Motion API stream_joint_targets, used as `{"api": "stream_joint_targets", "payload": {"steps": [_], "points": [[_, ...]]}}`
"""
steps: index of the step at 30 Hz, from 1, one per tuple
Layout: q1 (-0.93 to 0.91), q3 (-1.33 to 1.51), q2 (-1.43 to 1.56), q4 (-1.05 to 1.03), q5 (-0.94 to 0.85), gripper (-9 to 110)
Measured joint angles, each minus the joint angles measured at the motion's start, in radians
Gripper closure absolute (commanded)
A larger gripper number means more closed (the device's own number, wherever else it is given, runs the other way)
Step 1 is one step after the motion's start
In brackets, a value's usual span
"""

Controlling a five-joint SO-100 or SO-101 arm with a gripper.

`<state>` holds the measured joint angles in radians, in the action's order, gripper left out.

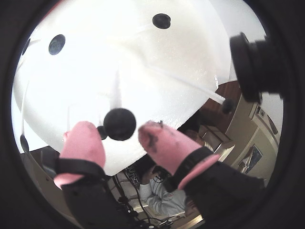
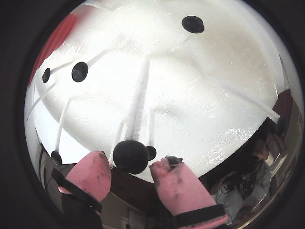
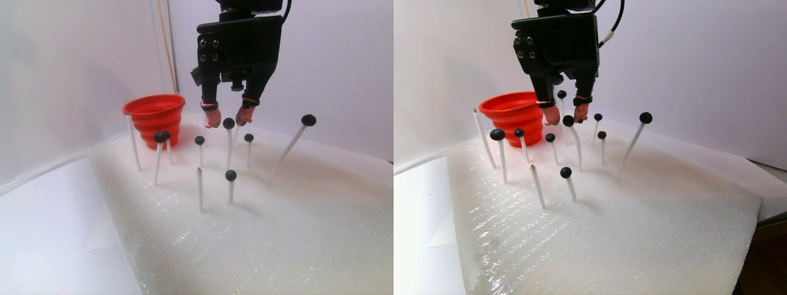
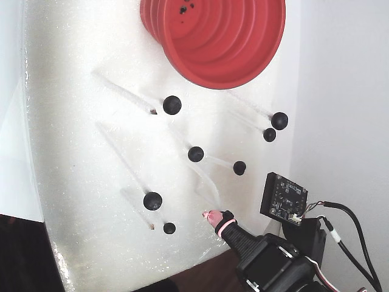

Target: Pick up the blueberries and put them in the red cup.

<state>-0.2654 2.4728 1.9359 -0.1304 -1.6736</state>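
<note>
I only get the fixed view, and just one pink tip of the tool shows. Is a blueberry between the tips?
Observer: Yes. Both wrist views show a blueberry in the gap of the tool, with its two pink tips apart on either side.
Operator: What's holding the berry up?
Observer: The stereo pair view shows it perched on top of a thin white stick.
</note>
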Motion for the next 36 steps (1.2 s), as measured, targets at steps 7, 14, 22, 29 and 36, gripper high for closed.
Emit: {"api": "stream_joint_targets", "payload": {"steps": [7, 14, 22, 29, 36], "points": [[0.002, -0.009, -0.029, 0.025, 0.000, 84], [0.002, -0.017, -0.043, 0.051, 0.000, 87], [0.011, -0.017, -0.057, 0.061, 0.012, 90], [0.012, -0.017, -0.057, 0.061, 0.015, 91], [0.017, -0.017, -0.057, 0.061, 0.015, 91]]}}
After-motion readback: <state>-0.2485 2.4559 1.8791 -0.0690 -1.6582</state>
